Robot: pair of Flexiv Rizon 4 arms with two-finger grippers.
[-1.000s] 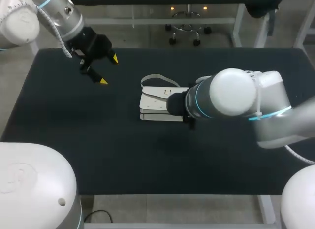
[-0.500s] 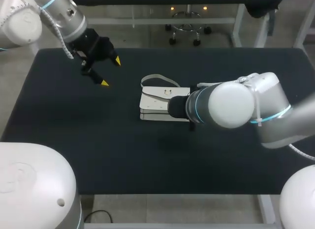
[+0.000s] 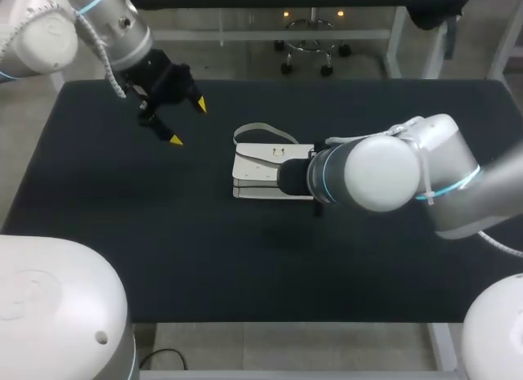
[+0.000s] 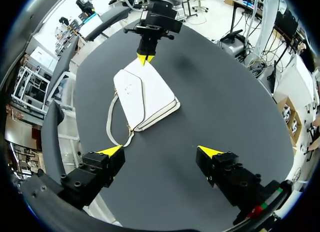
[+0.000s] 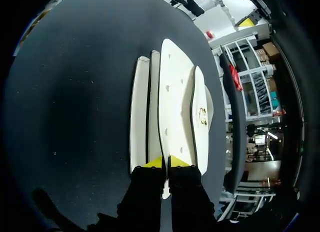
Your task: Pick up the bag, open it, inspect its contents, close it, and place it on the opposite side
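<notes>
A flat white bag [image 3: 257, 174] with a grey strap [image 3: 261, 133] lies in the middle of the black table [image 3: 122, 225]. My right arm [image 3: 368, 172] reaches in over the bag's right end and hides its own gripper in the head view. In the right wrist view, my right gripper [image 5: 165, 162] has its yellow tips pressed together on a thin edge of the bag [image 5: 172, 102]. The left wrist view shows that gripper [image 4: 145, 58] at the bag's [image 4: 145, 97] far end. My left gripper [image 3: 187, 122] hangs open above the table, behind and left of the bag, with nothing between its fingers [image 4: 210, 152].
The strap [image 4: 112, 124] loops out on the table from the bag's end nearest my left gripper. Bare black table surrounds the bag on every side.
My right gripper's fingers have closed on the bag's right end. My left gripper has drifted slightly right and toward me, still open. The bag has not moved.
</notes>
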